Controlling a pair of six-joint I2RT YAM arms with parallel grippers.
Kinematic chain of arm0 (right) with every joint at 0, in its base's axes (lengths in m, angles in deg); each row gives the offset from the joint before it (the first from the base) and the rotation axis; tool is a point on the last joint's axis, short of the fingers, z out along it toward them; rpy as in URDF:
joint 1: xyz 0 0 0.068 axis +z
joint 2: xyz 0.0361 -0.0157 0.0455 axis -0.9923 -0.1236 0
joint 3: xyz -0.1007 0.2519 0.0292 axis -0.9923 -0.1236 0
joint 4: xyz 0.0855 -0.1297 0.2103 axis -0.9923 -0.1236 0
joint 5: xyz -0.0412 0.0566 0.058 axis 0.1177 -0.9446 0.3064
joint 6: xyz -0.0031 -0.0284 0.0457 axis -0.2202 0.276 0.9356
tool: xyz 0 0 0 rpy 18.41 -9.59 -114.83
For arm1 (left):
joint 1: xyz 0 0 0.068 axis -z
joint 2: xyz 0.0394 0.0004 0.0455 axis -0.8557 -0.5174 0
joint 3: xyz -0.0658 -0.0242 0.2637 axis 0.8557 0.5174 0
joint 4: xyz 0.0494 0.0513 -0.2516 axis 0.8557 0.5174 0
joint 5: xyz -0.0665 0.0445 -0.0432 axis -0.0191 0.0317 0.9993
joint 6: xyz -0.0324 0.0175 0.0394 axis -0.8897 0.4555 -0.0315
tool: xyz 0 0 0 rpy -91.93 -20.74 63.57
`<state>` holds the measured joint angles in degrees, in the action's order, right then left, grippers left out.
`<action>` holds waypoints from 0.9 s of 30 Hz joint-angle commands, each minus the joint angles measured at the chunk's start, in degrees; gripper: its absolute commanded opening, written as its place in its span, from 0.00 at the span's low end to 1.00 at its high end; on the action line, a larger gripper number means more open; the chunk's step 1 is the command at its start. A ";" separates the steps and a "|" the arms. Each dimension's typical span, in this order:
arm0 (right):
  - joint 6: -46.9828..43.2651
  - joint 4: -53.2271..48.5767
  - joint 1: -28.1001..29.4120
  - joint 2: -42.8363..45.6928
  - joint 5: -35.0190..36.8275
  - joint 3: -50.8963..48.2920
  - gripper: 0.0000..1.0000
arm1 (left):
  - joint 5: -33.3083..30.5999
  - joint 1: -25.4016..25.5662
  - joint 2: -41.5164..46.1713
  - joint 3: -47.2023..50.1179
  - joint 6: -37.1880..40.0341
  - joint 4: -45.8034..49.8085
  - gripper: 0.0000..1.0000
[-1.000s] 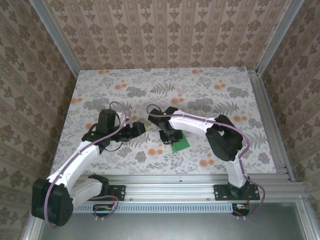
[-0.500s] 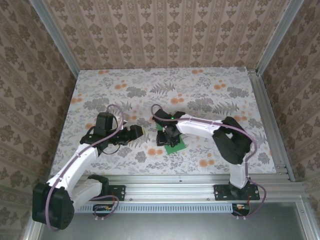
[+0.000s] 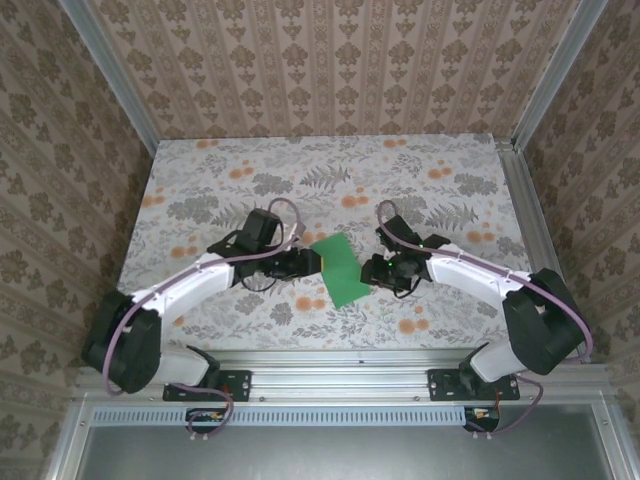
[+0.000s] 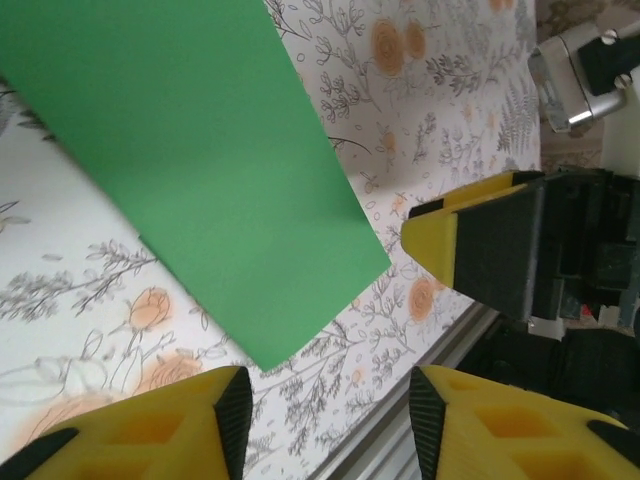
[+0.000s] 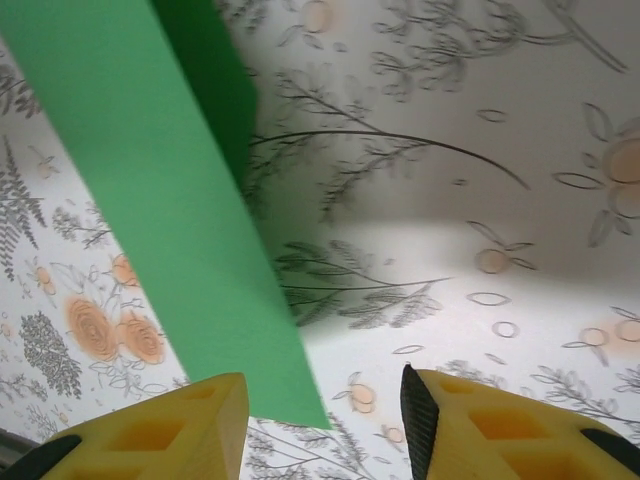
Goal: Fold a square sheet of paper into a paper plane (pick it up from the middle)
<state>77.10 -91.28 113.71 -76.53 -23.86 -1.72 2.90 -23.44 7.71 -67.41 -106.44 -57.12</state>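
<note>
Paper (image 3: 340,270) is lying on the surface (image 3: 450,170) between the two grippers, just ahead of the left gripper (image 4: 325,410) and just ahead and to the left of the right gripper (image 5: 320,410). It is showing as a long green strip rather than a square. In the right wrist view a darker flap is running along one edge, so it is probably sitting folded once. Neither gripper is touching it; both are holding their jaws partly apart with nothing between them.

A second ago the right gripper was hanging over the sheet and hiding most of it, while the left one was waiting well off to the side. Now the right arm is sitting back on its own side, the left has come in close, and the sheet is lying uncovered. This is suggesting that one crease is finished and both grippers are lining up for the next fold.

No brand, label or writing is showing on the paper or the grippers.
</note>
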 commanded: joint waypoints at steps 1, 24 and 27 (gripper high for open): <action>0.91 5.42 -1.82 2.80 -5.44 -3.00 0.48 | -3.25 1.62 -4.93 -2.72 2.84 -1.29 0.42; 4.03 18.80 -3.21 -4.94 -15.67 -4.82 0.29 | -5.59 0.99 -24.04 -11.80 11.90 2.30 0.30; 4.20 18.61 -3.12 -4.64 -16.03 -4.53 0.22 | -5.09 0.90 -25.40 -11.84 12.21 2.06 0.29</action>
<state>80.71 -73.29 110.78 -81.03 -38.15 -7.54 -2.63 -22.24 -16.56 -78.27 -96.38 -56.24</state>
